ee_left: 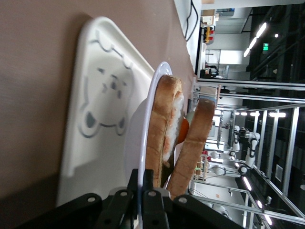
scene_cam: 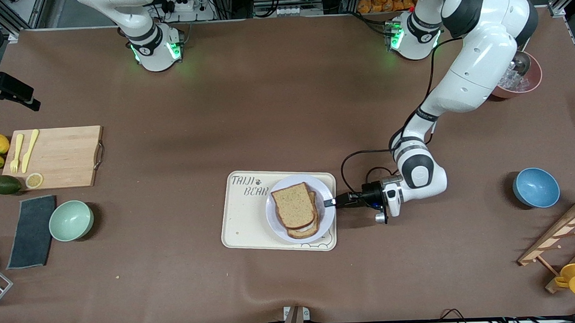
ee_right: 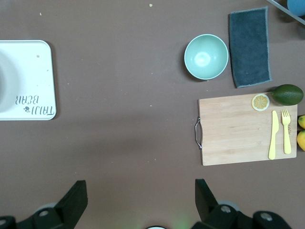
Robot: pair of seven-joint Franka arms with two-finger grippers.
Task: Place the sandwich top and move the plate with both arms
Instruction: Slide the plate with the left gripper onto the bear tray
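The plate (scene_cam: 272,214) is held just above the cream bear tray (scene_cam: 244,220). The sandwich top (scene_cam: 294,205) lies on the lower slice, slightly askew. My left gripper (scene_cam: 331,202) is shut on the plate's rim on the side toward the left arm's end of the table. In the left wrist view its fingers (ee_left: 141,183) pinch the thin rim (ee_left: 151,100), and the sandwich top (ee_left: 193,143) rests over the egg and lower slice (ee_left: 159,124). My right gripper (ee_right: 139,188) is open and empty, high over bare table; the front view shows it at the left edge.
Toward the right arm's end lie a cutting board (scene_cam: 58,157) with cutlery, fruit, a green bowl (scene_cam: 71,220) and a dark cloth (scene_cam: 31,231). Toward the left arm's end are a blue bowl (scene_cam: 535,187), a pink bowl (scene_cam: 519,79) and a wooden rack (scene_cam: 558,240).
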